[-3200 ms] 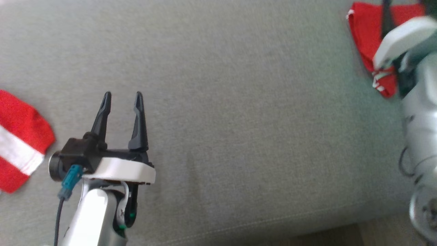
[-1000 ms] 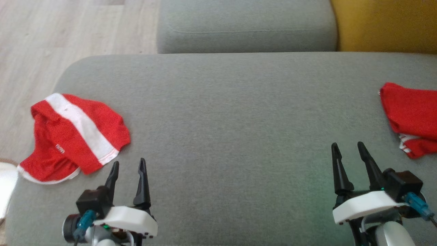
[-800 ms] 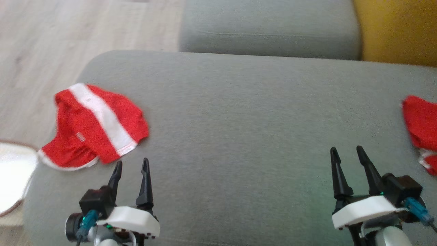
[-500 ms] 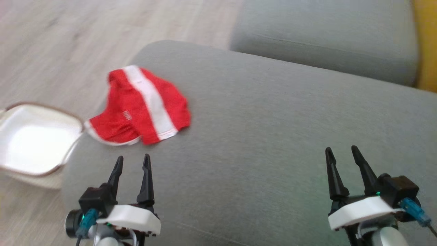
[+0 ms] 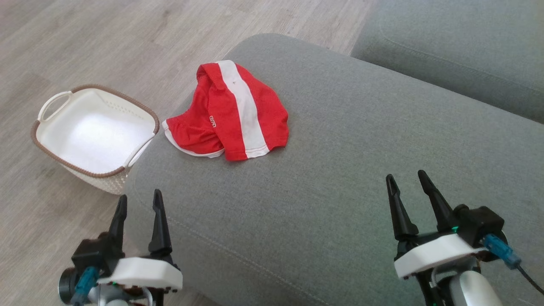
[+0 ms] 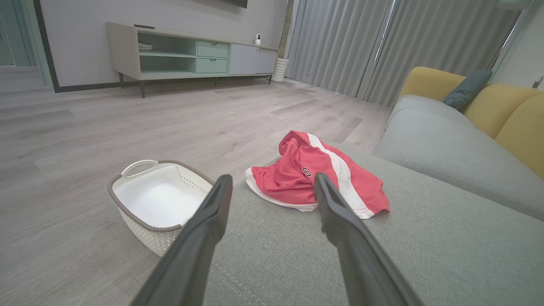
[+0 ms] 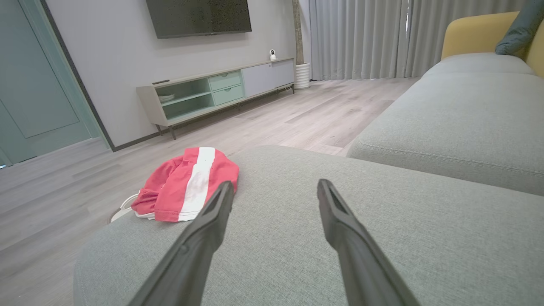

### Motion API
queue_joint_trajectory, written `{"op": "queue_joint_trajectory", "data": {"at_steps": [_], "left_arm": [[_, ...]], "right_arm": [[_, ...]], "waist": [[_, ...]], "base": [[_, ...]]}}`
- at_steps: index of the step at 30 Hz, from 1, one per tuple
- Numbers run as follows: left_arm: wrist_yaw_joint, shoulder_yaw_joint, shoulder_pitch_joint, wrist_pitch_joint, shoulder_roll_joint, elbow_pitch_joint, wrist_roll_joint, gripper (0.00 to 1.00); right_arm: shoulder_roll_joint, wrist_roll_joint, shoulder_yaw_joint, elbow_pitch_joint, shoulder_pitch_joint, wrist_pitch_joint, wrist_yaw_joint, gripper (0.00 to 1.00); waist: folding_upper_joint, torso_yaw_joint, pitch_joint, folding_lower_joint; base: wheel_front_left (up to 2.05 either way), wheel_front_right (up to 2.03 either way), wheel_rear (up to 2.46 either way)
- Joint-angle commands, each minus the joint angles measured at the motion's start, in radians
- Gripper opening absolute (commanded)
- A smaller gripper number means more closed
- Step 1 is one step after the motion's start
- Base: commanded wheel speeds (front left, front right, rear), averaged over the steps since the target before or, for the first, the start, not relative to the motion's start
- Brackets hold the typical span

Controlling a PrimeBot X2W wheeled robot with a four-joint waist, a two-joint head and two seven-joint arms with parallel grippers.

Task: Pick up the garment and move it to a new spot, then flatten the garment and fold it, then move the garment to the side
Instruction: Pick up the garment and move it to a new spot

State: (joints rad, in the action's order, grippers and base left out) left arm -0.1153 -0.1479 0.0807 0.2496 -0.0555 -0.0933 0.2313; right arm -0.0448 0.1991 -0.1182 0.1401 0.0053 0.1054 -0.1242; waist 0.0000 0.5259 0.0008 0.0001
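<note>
A crumpled red garment [image 5: 231,112] with a white stripe lies near the left end of the grey sofa seat [image 5: 340,170]. It also lies ahead in the left wrist view as the garment [image 6: 316,174] and to the left in the right wrist view as the garment [image 7: 187,185]. My left gripper [image 5: 140,202] hovers open at the seat's front left corner, well short of the garment, nothing between its fingers. Over the seat's front right, my right gripper [image 5: 406,180] is open and empty too.
A white laundry basket [image 5: 91,131] with a brown rim stands empty on the wooden floor [image 5: 85,42], just left of the sofa end. A second grey cushion [image 5: 459,51] lies behind. A TV cabinet [image 6: 187,55] stands against the far wall.
The head camera has swung left: the garment now sits near the picture's middle top and the basket has come into view. A second red cloth at the right has left the picture. Both grippers stay open.
</note>
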Motion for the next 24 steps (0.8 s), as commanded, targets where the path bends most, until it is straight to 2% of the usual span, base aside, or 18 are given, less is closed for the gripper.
{"op": "queue_joint_trajectory", "data": {"at_steps": [1, 10, 18, 24], "left_arm": [[-0.004, 0.039, -0.025, 0.012, 0.002, 0.045, 0.004, 1.0], [0.006, 0.071, -0.047, 0.012, -0.01, 0.041, 0.008, 1.0], [0.031, 0.129, -0.252, -0.022, -0.13, 0.016, -0.007, 1.0], [0.101, 0.132, -0.495, -0.104, -0.224, -0.086, 0.003, 1.0]], "right_arm": [[-0.005, -0.007, -0.025, -0.027, -0.05, 0.001, -0.007, 1.0], [-0.005, -0.014, 0.007, -0.023, -0.045, 0.003, -0.007, 1.0], [-0.005, -0.081, 0.04, -0.099, -0.071, -0.047, -0.007, 1.0], [-0.005, -0.138, 0.04, -0.175, -0.121, -0.098, -0.007, 1.0]], "waist": [[0.0, 0.004, 0.006, -0.0001], [0.0, 0.005, 0.029, -0.0001], [0.0, -0.081, 0.142, -0.0001], [0.0, -0.175, 0.268, -0.0001]], "base": [[0.0, 0.0, 0.0], [0.0, 0.0, 0.0], [0.0, 0.0, 0.0], [0.0, 0.0, 0.0]]}}
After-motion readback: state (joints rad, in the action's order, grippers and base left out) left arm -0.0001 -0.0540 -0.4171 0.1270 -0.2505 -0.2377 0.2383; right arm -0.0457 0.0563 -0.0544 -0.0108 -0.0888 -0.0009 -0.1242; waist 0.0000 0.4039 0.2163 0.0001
